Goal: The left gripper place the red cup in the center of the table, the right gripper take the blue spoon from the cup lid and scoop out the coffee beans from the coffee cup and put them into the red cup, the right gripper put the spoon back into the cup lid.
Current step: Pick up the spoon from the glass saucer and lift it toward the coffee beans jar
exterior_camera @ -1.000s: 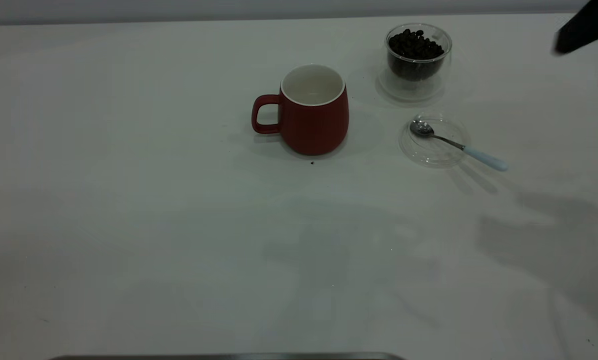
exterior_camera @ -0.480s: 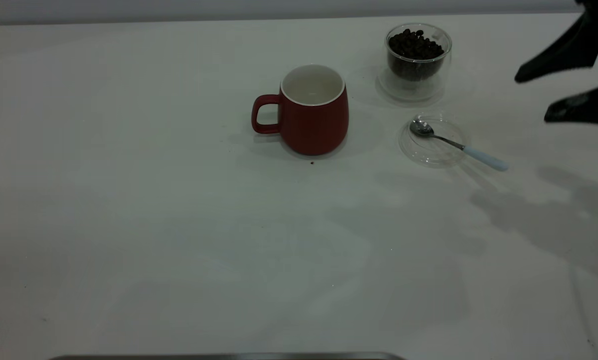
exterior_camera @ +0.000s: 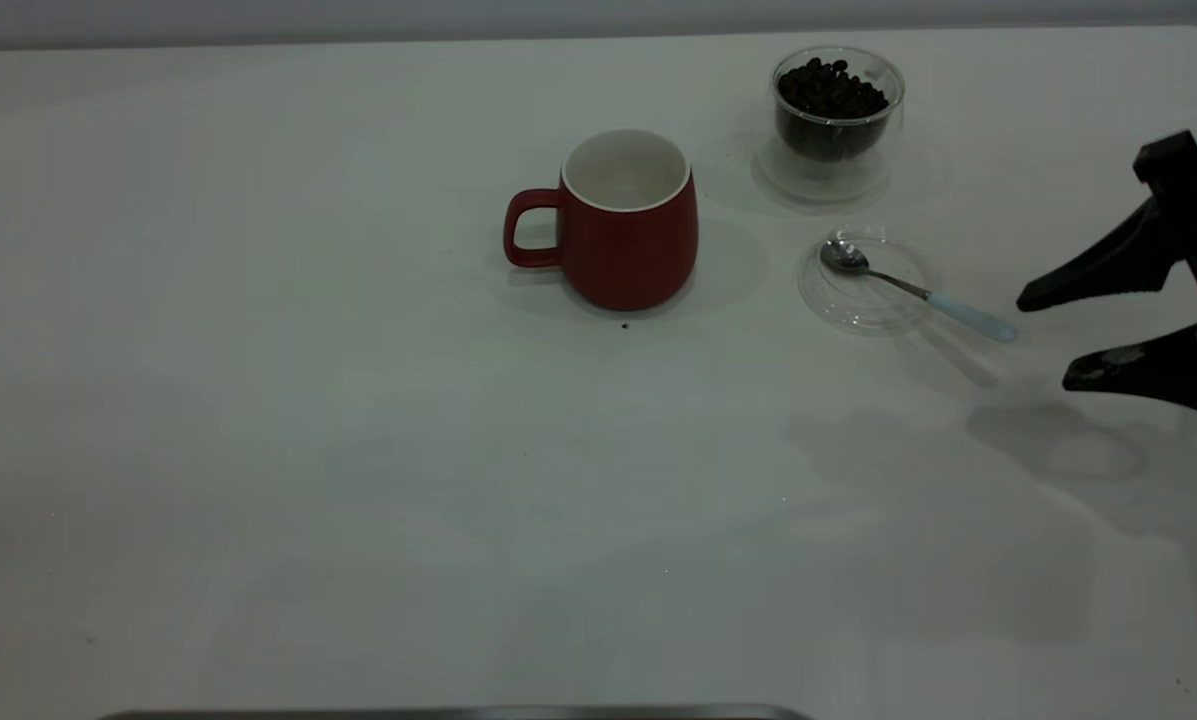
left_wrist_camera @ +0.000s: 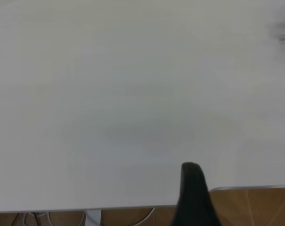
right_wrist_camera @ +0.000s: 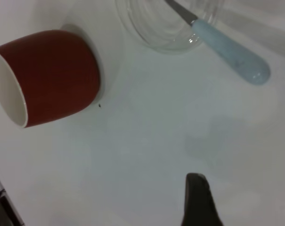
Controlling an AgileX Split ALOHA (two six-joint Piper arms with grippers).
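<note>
The red cup [exterior_camera: 626,220] stands upright and empty in the middle of the table [exterior_camera: 358,450], handle to the left; it also shows in the right wrist view [right_wrist_camera: 52,75]. The coffee cup [exterior_camera: 836,120] holds coffee beans [exterior_camera: 830,88] at the back right. The blue spoon [exterior_camera: 913,290] lies with its bowl in the cup lid [exterior_camera: 863,282] and its handle [right_wrist_camera: 232,52] sticking out to the right. My right gripper [exterior_camera: 1048,338] is open and empty, just right of the spoon handle. Of my left gripper only one finger [left_wrist_camera: 191,188] shows, over bare table near an edge.
A tiny dark speck [exterior_camera: 625,325] lies just in front of the red cup. A grey strip [exterior_camera: 458,713] runs along the near edge. The table's right edge is close to the right gripper. The lid also shows in the right wrist view [right_wrist_camera: 166,28].
My right gripper has come from the far right corner toward the front and now hangs beside the spoon handle, jaws still apart. Cup, lid and spoon have not moved.
</note>
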